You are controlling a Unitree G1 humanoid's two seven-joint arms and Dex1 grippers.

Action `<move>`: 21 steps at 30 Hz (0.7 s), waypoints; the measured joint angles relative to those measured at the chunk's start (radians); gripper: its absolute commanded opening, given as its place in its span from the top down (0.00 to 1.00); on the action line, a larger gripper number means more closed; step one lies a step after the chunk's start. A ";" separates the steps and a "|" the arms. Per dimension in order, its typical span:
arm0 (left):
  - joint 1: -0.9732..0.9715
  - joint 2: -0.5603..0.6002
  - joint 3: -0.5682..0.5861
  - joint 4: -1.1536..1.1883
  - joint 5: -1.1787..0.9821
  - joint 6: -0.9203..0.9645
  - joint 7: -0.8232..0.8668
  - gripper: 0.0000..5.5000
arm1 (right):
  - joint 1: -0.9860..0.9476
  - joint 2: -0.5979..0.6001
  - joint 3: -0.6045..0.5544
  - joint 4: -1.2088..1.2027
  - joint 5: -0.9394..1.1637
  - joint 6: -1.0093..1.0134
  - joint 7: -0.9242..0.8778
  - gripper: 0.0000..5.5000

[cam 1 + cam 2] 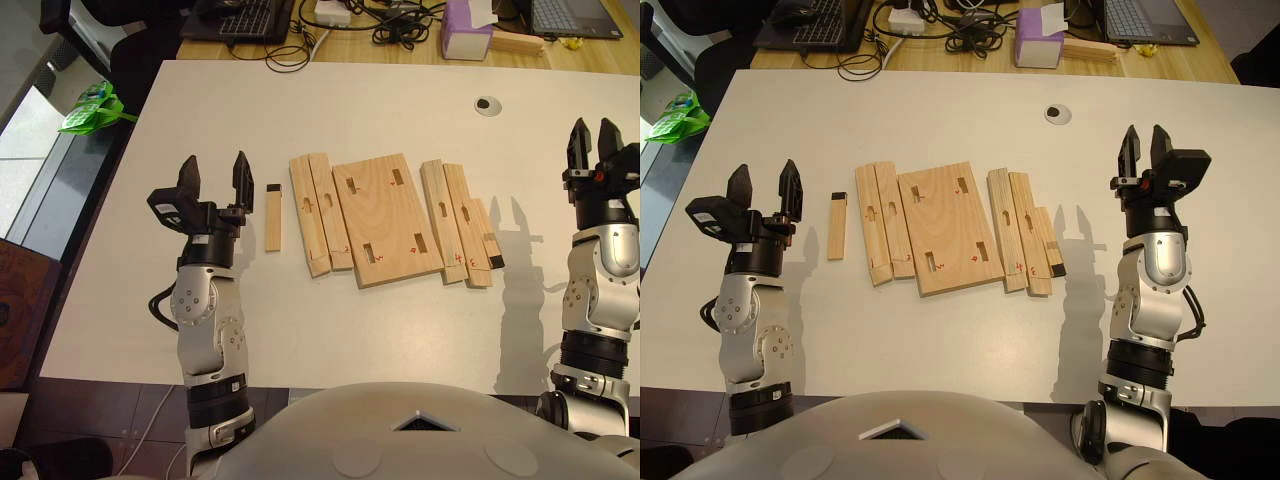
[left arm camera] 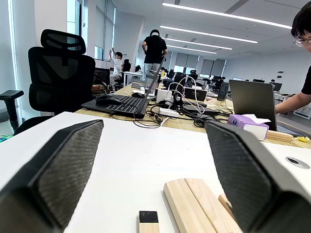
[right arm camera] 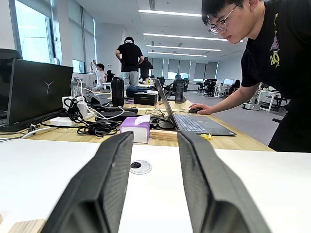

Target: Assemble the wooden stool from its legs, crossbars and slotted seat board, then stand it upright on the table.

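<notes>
Lying flat, one seat board (image 1: 385,215), four legs (image 1: 310,215), two crossbars (image 1: 274,218)

Left arm (image 1: 200,310): on the robot's left side, forearm stretched forward, wrist straight.
Left gripper (image 1: 215,168): points forward, away from the body — jaws spread wide and empty.
Right arm (image 1: 1152,290): on the robot's right side, forearm stretched forward, wrist straight.
Right gripper (image 1: 1145,142): points forward — jaws parted by a narrower gap, empty.
Pads (image 2: 68,170): dark, textured, facing each other.
</notes>
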 measured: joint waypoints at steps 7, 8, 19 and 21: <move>0.000 0.002 0.000 0.006 0.000 0.000 0.001 0.30 | 0.000 0.003 0.003 0.000 -0.001 -0.007 -0.002 0.69; 0.000 0.002 0.000 0.007 0.000 0.000 0.001 0.30 | 0.000 0.003 0.003 0.000 -0.001 -0.008 -0.002 0.69; -0.003 0.005 -0.001 0.009 0.000 0.000 0.001 0.30 | 0.000 0.004 0.007 0.001 -0.001 -0.015 -0.007 0.69; -0.003 0.005 -0.001 0.009 -0.001 0.000 0.001 0.30 | 0.000 0.005 0.007 0.001 -0.001 -0.016 -0.007 0.69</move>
